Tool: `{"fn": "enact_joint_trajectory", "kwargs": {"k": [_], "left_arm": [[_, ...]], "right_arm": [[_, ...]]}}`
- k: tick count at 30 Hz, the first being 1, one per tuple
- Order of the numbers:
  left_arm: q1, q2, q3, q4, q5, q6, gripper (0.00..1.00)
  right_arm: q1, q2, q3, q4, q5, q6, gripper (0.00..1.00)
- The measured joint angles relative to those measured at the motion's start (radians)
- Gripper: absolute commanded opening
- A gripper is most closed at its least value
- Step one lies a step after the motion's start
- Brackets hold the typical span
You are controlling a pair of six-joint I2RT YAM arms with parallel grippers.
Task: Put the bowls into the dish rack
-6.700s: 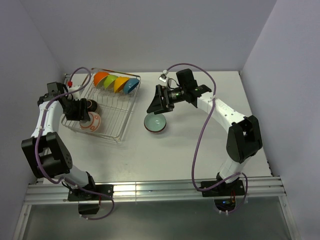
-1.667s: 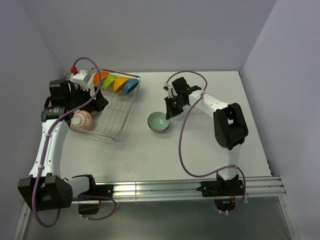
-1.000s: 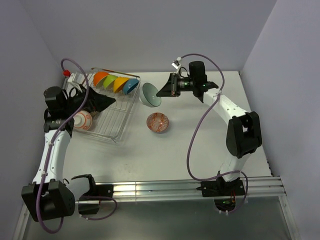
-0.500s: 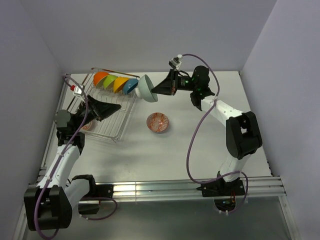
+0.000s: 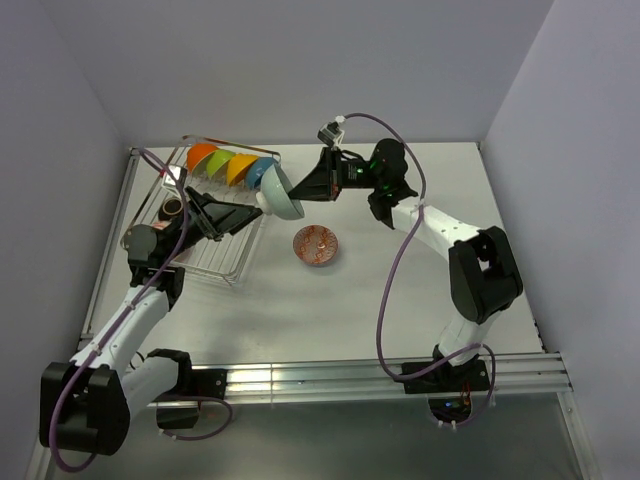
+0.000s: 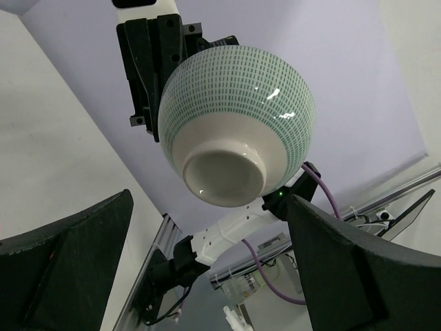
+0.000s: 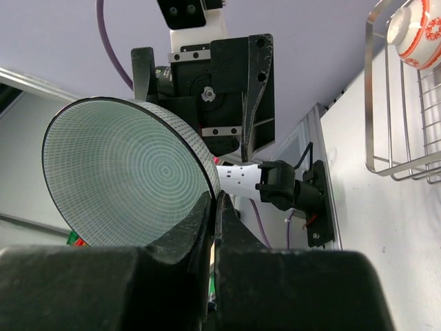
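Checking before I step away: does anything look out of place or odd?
Nothing spilled or broken. A red patterned bowl lies alone outside the dish rack, and the right end effector holds a teal bowl aloft, tilted, by its rim.

The teal bowl [image 5: 278,193], dashed outside and ringed inside, hangs tilted on edge. Its rim is pinched in the right gripper [image 5: 297,197] and its foot faces the wide-spread left gripper [image 5: 248,214]. Just beyond, the orange bowl [image 5: 203,155], green bowl [image 5: 222,162], yellow bowl [image 5: 240,168] and blue bowl [image 5: 261,173] stand on edge in a row in the rack [image 5: 228,262]. A red-patterned bowl [image 5: 317,245] sits upright on the table [image 5: 400,300], near the right gripper.
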State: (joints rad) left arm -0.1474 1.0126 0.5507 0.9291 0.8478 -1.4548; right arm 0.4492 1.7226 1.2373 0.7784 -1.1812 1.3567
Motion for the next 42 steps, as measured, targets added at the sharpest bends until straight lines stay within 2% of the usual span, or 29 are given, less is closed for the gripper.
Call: {"fn": "enact_joint_trajectory", "kwargs": {"k": [8,14,19,28,31,32,35,39,42], "left_arm": [[-0.025,0.014,0.013,0.011,-0.016,-0.006,0.97],[-0.05,0.012,0.018,0.032,-0.015,-0.006,0.81],[-0.061,0.006,0.018,0.037,-0.015,-0.006,0.74],[-0.063,0.006,0.018,0.053,-0.008,-0.006,0.55],[-0.063,0.007,0.018,0.055,-0.006,-0.007,0.38],[-0.063,0.007,0.018,0.056,-0.006,-0.006,0.22],[-0.063,0.009,0.018,0.057,-0.005,-0.006,0.0],[-0.063,0.007,0.018,0.033,-0.006,-0.003,0.0],[-0.063,0.004,0.018,0.013,-0.007,0.002,0.0]], "right_arm": [[0.035,-0.007,-0.002,-0.009,-0.012,-0.019,0.0],[0.045,-0.007,-0.002,-0.019,-0.017,-0.031,0.0],[0.045,-0.007,-0.002,-0.024,-0.018,-0.036,0.0],[0.044,-0.007,-0.002,-0.024,-0.018,-0.037,0.0],[0.041,-0.007,-0.002,-0.023,-0.018,-0.038,0.0],[0.041,-0.007,-0.002,-0.024,-0.019,-0.038,0.0],[0.04,-0.007,-0.001,-0.026,-0.02,-0.043,0.0],[0.04,-0.007,-0.001,-0.055,-0.019,-0.06,0.02],[0.04,-0.007,0.004,-0.103,-0.018,-0.086,0.13]]}}
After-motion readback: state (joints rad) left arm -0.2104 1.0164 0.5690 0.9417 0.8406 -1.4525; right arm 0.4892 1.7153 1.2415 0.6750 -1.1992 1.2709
